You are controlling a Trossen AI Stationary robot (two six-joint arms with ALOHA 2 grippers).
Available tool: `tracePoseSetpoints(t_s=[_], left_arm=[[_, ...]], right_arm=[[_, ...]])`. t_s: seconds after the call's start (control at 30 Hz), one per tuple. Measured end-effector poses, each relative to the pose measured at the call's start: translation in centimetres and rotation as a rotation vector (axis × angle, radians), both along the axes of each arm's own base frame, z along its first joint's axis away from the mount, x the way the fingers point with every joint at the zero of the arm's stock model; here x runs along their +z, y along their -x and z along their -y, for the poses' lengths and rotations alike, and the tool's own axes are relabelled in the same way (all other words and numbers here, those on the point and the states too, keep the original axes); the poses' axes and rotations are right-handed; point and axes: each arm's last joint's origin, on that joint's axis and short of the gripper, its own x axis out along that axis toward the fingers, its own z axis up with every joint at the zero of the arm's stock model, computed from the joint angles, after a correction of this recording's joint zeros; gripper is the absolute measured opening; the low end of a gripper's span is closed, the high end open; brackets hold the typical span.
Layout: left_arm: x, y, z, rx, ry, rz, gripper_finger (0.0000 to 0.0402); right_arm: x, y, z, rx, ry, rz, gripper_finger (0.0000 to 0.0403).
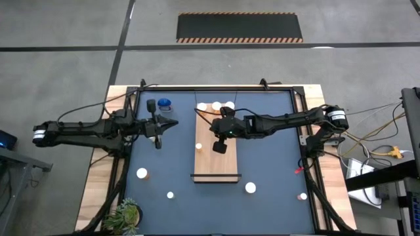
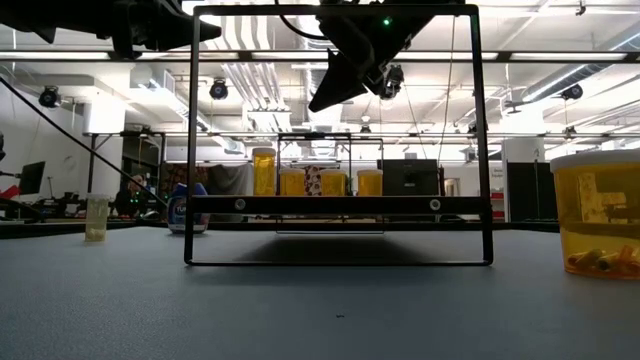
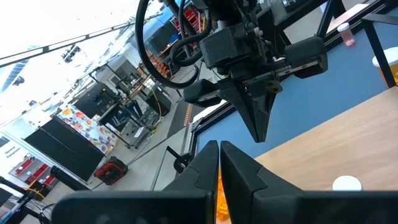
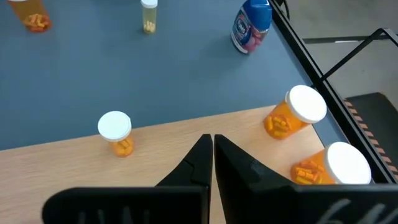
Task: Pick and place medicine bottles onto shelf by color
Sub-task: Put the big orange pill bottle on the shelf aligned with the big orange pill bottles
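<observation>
black, both pairs of fingers are pressed together with nothing between them. the right gripper (image 4: 211, 158) hangs tips down above the long light-brown wooden shelf board (image 1: 216, 154), and its arm reaches in from the right side of the dark blue table top (image 1: 269, 157). just ahead of its fingertips, on the board, stands a small amber medicine bottle with a white round cap (image 4: 116, 132). off to one side of the fingers, near the board's far end, stand two larger amber bottles with white caps (image 4: 297, 112); the high view shows three white caps in a row there. beyond the board, on the blue surface, a blue medicine bottle (image 4: 252, 25) stands by the black frame rail, with a slim pale bottle (image 4: 148, 15) and another amber one (image 4: 32, 15) farther out.

the left gripper (image 3: 219, 163) is raised above the blue table beside the board's left long edge, pointing across at the right gripper, which hangs well apart from it over the board. a white cap (image 3: 347, 183) shows on the board just beside its fingers.

farther out, more white-capped bottles stand scattered on the table: one at the near left (image 1: 142, 174), a smaller one (image 1: 170, 195), one just off the board's dark near end (image 1: 251, 188), and one at the near right (image 1: 302, 196). a green potted plant (image 1: 123, 216) sits at the near left corner.
</observation>
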Motion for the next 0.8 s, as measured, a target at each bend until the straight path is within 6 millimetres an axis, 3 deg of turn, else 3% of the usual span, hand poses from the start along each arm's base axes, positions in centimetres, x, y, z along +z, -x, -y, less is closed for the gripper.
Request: tracePoseSetpoints(t_s=[0.57,0.8], left_arm=[[-0.06,-0.11,-0.01,0.000,0.000,-0.004,0.0000],[0.07,-0.12,-0.01,0.000,-0.001,0.010,0.0000]], right_arm=[[0.02,-0.04,0.00,-0.060,-0.074,0.034,0.0010],[0.00,-0.04,0.00,-0.089,-0.109,0.046,0.0046]])
